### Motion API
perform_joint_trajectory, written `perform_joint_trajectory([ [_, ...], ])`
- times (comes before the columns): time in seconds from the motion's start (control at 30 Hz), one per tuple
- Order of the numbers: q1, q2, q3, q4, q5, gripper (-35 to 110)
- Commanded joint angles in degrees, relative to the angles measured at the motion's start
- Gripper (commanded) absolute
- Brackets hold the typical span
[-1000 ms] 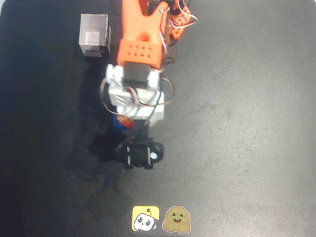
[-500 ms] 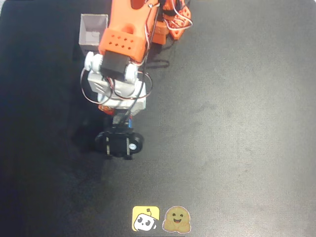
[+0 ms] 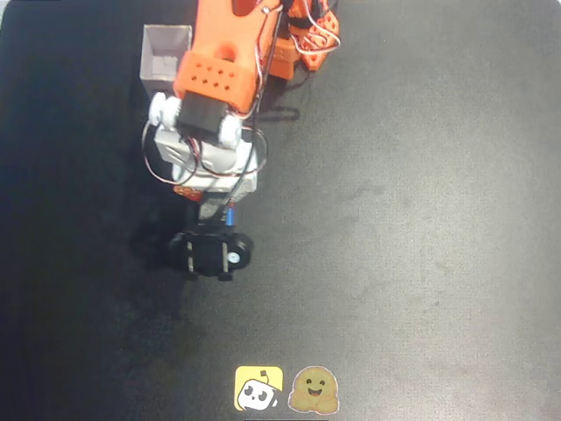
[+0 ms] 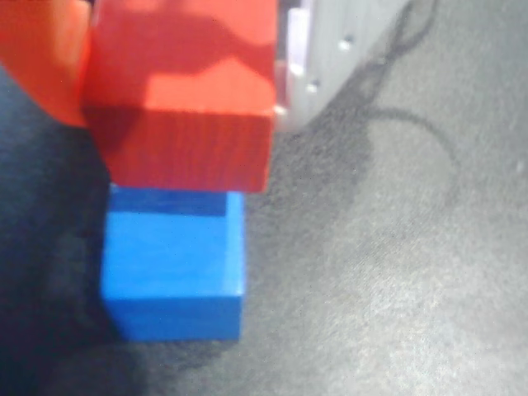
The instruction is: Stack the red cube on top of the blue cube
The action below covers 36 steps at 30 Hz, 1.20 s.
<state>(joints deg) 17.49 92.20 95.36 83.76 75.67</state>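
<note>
gripper [image 4: 177, 49]: orange finger [image 4: 41, 58] on left side & pale grey finger [image 4: 330, 49] on right side of wrist view, closed onto the small matte bright red cube [image 4: 186, 99], cube clamped betw. them
red cube: held at top of wrist view, directly over the small matte bright blue cube [image 4: 173, 268]; its lower edge overlaps blue cube's top face in pic, can't tell if touching
blue cube: flat on dark grey table [image 4: 396, 272], sits slightly left of red cube's right edge
overhead view: orange/white arm [image 3: 215, 105] covers both cubes, only a blue sliver [image 3: 230, 216] shows under wrist
white-grey box [image 3: 164, 54]: top left of overhead view, partly under arm
stickers: yellow sticker [image 3: 258, 388] & brown sticker [image 3: 314, 390], bottom edge, well apart from arm
</note>
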Motion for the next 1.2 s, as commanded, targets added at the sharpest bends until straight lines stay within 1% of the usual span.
perform_joint_trajectory([
  [0.0,0.53,3.08,0.26,-0.97,-0.09,0],
  [1.17,0.26,0.53,6.33,-10.11,-0.09,0],
])
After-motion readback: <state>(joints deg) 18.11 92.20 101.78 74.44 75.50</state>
